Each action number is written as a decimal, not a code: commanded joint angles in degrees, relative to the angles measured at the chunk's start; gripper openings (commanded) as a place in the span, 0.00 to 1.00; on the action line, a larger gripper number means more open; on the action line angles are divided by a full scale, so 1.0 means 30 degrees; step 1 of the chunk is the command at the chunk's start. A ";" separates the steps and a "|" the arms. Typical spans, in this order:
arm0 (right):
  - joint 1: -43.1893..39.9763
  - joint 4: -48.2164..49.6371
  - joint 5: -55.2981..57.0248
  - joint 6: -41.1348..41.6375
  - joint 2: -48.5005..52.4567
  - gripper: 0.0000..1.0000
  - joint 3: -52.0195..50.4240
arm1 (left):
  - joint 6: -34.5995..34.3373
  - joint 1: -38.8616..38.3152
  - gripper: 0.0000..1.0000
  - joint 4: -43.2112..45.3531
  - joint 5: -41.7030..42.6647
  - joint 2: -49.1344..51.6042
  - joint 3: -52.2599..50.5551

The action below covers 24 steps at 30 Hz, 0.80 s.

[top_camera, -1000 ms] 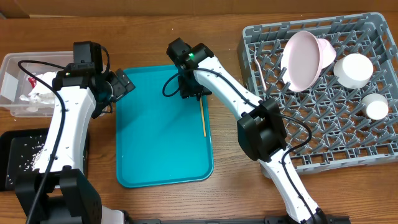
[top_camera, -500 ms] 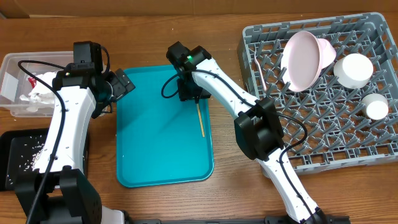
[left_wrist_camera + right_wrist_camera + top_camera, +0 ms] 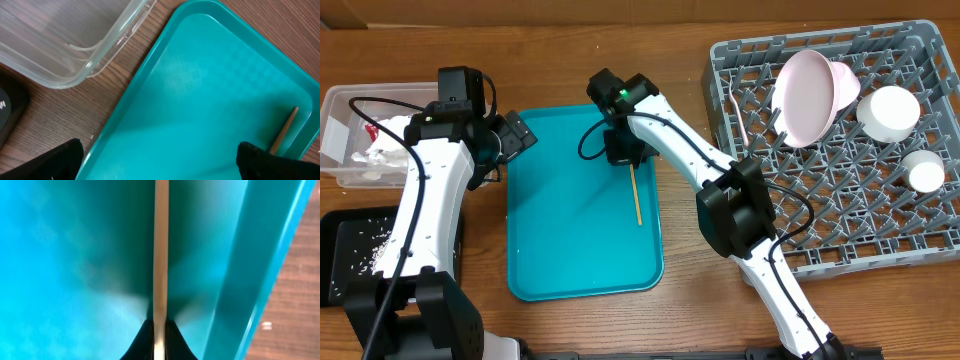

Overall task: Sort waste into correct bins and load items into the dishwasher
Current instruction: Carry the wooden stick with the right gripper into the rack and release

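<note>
Wooden stick (image 3: 637, 195) slid inward from teal tray's (image 3: 570, 270) right rim, your right gripper (image 3: 160, 332) pinched tight on it (left gripper (image 3: 157, 160) gapes, empty). Looks ready to lift to dish rack (image 3: 840, 230).

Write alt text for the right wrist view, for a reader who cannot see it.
A thin wooden stick runs straight up the middle of the frame, pinched at its lower end between the two dark fingertips of the right gripper. Behind it is the teal tray, whose raised rim slants down the right side, with the brown wooden table beyond.
</note>
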 commanded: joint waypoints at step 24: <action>-1.0083 0.1231 -0.3687 -0.9821 -0.5340 0.05 -0.1435 | -0.0124 -0.0007 1.00 0.0029 -0.0211 0.0015 0.0124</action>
